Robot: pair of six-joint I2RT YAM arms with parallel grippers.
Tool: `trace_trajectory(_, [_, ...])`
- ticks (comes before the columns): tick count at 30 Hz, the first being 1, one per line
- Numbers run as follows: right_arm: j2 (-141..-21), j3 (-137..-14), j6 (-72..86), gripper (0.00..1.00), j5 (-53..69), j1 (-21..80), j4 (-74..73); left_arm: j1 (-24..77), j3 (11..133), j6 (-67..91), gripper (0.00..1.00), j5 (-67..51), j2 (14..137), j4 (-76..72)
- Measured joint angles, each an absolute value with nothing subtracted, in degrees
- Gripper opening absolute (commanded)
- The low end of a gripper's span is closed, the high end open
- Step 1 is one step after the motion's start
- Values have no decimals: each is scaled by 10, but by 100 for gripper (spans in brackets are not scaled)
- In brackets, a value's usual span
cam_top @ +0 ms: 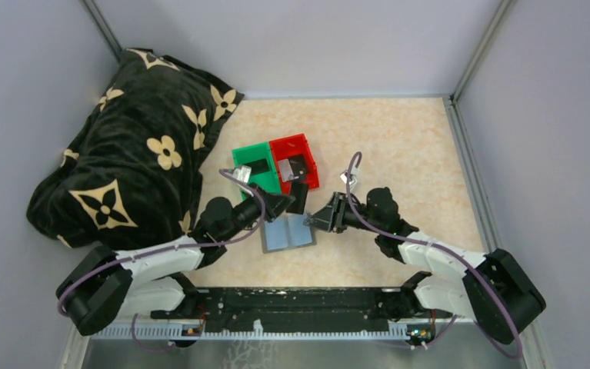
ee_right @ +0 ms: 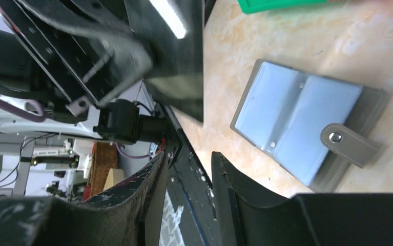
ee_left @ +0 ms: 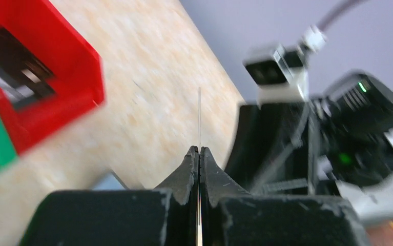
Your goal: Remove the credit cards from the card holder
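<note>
The grey card holder (cam_top: 288,233) lies open on the table between the two arms, its blue-grey panels up; it also shows in the right wrist view (ee_right: 302,128). My left gripper (cam_top: 286,204) is shut on a black credit card (cam_top: 299,195) and holds it above the holder's far edge. In the left wrist view the card (ee_left: 199,115) shows edge-on as a thin line between the closed fingertips of that gripper (ee_left: 199,151). In the right wrist view it is a dark slab (ee_right: 176,66). My right gripper (cam_top: 324,217) is open and empty just right of the holder, its jaws apart (ee_right: 186,169).
A green bin (cam_top: 255,165) and a red bin (cam_top: 295,159) stand side by side behind the holder, each with a dark card inside. The red bin (ee_left: 40,77) is close ahead on the left in the left wrist view. A black flowered pillow (cam_top: 134,154) fills the left side.
</note>
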State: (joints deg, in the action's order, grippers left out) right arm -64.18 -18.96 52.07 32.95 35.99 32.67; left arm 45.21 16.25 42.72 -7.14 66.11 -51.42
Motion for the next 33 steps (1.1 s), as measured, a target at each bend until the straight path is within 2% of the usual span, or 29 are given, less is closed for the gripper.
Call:
trace_trajectory(3, [-623, -197, 507, 37, 325, 342, 295, 450, 236, 390, 0, 5, 681, -454])
trace_trajectory(7, [-598, -206, 491, 37, 319, 325, 256, 437, 334, 368, 0, 88, 766, -409])
trace_trajectory(15, [-554, -207, 471, 36, 313, 309, 187, 418, 461, 417, 0, 213, 952, -369])
trace_trajectory(22, [-520, -209, 446, 35, 313, 283, 121, 395, 585, 471, 0, 230, 1064, -337])
trace_trajectory(33, [-519, -215, 435, 35, 314, 264, 94, 364, 602, 544, 2, 229, 1098, -310])
